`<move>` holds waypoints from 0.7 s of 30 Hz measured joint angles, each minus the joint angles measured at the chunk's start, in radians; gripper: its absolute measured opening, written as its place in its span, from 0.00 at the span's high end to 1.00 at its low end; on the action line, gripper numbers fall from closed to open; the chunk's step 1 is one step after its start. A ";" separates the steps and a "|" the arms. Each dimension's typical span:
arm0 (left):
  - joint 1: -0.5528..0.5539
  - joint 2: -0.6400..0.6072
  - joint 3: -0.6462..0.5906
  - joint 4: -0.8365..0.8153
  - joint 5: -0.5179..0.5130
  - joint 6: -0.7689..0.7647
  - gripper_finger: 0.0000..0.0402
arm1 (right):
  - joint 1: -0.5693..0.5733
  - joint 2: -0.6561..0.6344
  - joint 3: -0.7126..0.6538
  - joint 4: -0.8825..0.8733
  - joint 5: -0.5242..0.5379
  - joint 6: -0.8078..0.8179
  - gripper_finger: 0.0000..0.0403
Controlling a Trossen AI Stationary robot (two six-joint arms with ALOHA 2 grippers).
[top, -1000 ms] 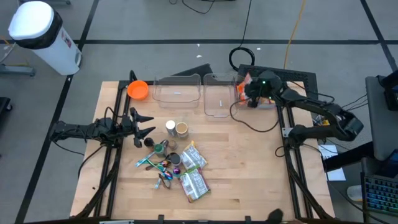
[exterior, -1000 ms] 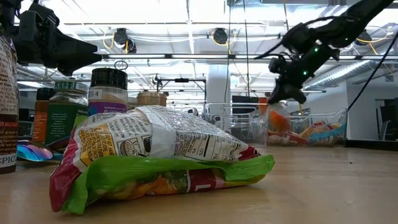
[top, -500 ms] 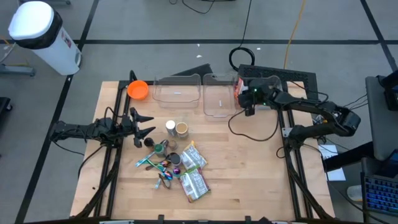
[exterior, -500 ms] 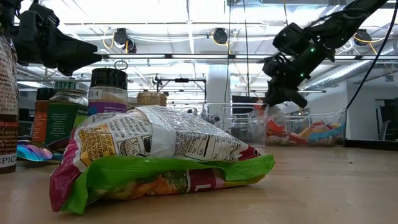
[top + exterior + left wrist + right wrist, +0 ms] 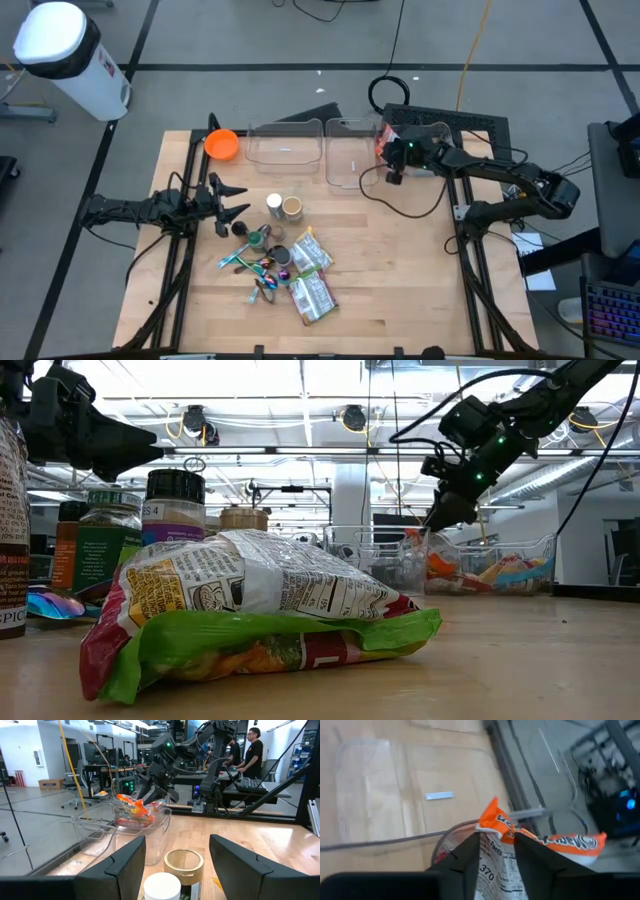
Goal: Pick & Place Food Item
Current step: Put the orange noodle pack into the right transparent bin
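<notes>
The orange snack bag [image 5: 520,845] sits in the rightmost clear bin [image 5: 392,150] at the counter's [image 5: 400,270] far edge, with "370" readable on its white back panel. The right gripper [image 5: 392,172] hangs just beside that bin, fingers partly spread with the bag still between them. The left gripper [image 5: 232,198], fingers also spread, waits well away from the bin near two jars [image 5: 283,206].

Three bins [image 5: 345,150] along the table's far edge, bowl [image 5: 222,144] left of them, jars [image 5: 282,207] mid-table, snack packets [image 5: 312,275] nearer the front.
</notes>
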 joint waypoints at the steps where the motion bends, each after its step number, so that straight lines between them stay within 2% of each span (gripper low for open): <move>1: 0.000 0.000 0.000 0.000 0.000 0.000 0.43 | 0.000 0.000 0.000 0.000 0.012 0.037 0.67; 11: 0.000 0.000 0.000 0.000 0.000 0.000 0.43 | 0.000 0.000 0.000 -0.022 0.013 0.374 0.50; 16: 0.000 0.000 0.000 0.000 0.000 0.000 0.43 | -0.012 -0.002 0.003 -0.088 0.019 0.398 0.45; 21: 0.000 0.000 0.000 0.000 0.000 0.000 0.43 | -0.047 0.000 0.002 -0.153 0.019 0.378 0.45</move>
